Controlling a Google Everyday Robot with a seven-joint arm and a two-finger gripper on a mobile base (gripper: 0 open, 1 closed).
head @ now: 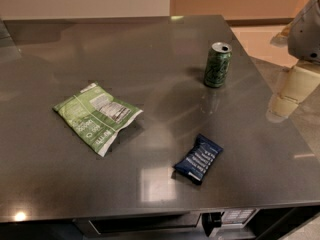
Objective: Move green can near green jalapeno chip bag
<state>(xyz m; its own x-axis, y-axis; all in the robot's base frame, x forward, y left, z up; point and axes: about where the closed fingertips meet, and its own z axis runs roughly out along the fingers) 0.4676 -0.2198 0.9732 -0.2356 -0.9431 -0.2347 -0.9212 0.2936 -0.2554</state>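
Presently found small green metal soda can (218, 64) upright, far right; flat crinkled light-green chip bag (96, 116) well apart, left. Saw pale gripper (292, 86) beyond right edge of dark grey table (150, 49); fully spread, not pressed together. Could topple can through glancing contact.

The 1 dark grey countertop (75, 194) carries 3 loose things in all. Cans: 1, the green can (217, 65), standing upright. Snack packs: 2, made up of 1 green jalapeno chip bag (97, 116) lying flat and 1 smaller dark blue packet (198, 159), also flat. By colour that gives 2 green things and 1 blue thing. Robot parts: 1 pale gripper (290, 91) at the right edge of the view, past the countertop's right side, and 1 grey arm section (306, 29) above it.
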